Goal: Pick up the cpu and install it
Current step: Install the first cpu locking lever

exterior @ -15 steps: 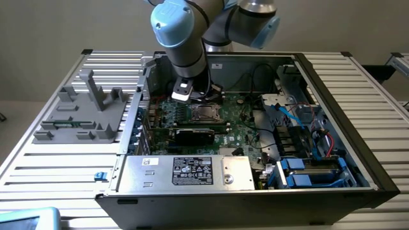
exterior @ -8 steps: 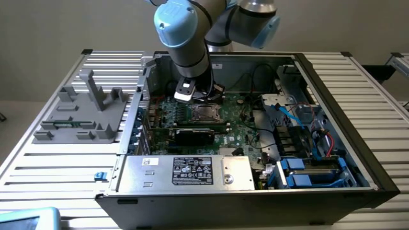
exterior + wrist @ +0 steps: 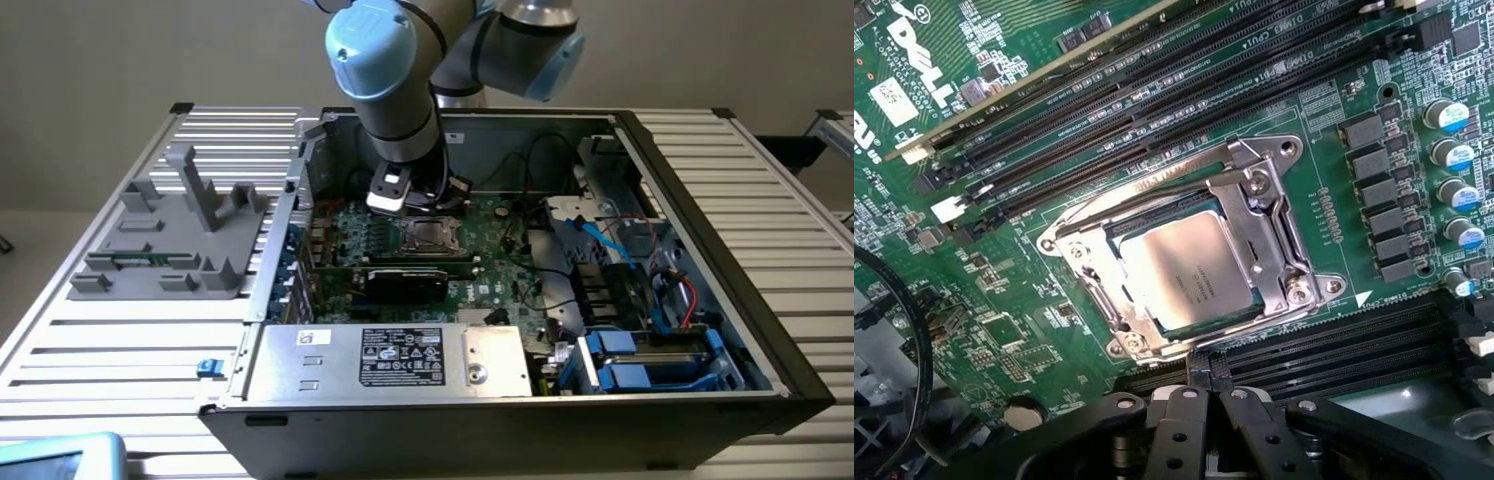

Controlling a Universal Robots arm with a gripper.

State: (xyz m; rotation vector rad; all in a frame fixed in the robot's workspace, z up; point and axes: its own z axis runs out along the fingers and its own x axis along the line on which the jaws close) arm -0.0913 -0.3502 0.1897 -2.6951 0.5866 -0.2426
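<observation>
Silvery cpu [image 3: 1189, 275] seated in metal-framed socket [image 3: 1269, 215], closed end effector [image 3: 424, 205] empty just above

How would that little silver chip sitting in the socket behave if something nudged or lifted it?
The chip looks flat and stiff, so probably no flexing or rolling. Its smooth metal top may be slippery. Seated inside the socket frame, a sideways nudge likely wouldn't shift it.
</observation>
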